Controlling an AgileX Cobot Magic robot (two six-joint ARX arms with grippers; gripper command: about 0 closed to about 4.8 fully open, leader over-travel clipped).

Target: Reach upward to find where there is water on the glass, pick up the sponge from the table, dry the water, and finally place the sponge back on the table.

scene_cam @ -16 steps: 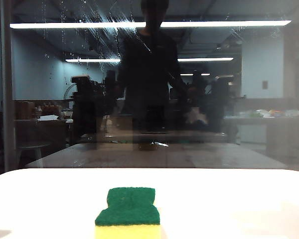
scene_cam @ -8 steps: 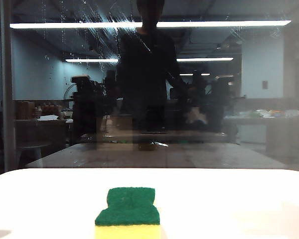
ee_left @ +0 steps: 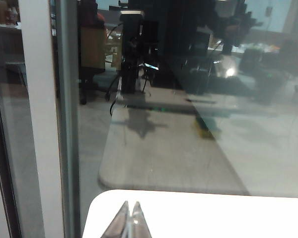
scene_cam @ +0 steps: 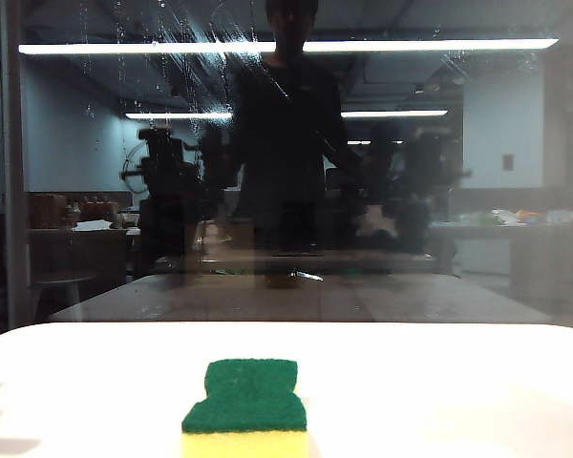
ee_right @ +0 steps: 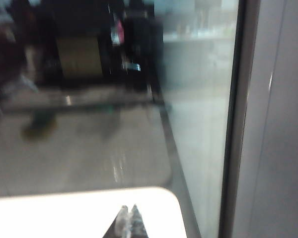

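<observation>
The white surface (scene_cam: 439,382) runs up to the glass (scene_cam: 516,191), a dark mirror-like pane that carries dim images of a standing person, my black arms and two bright ceiling light strips of an indoor room. A pale vertical frame post (scene_cam: 12,162) stands at the pane's left edge. The water (scene_cam: 177,67) shows as whitish dotted trails and slanted smears high on the glass, well above the sponge (scene_cam: 245,405). The sponge lies flat on the surface, near its front edge, apart from the glass, green scouring side up, yellow foam facing the camera; its long axis cannot be told. My left end effector (ee_left: 130,210) is fully closed, tips touching, holding nothing, high above the surface, well back from the glass. My right end effector (ee_right: 127,214) is likewise pressed together and empty, high above the surface, well back from the glass.
</observation>
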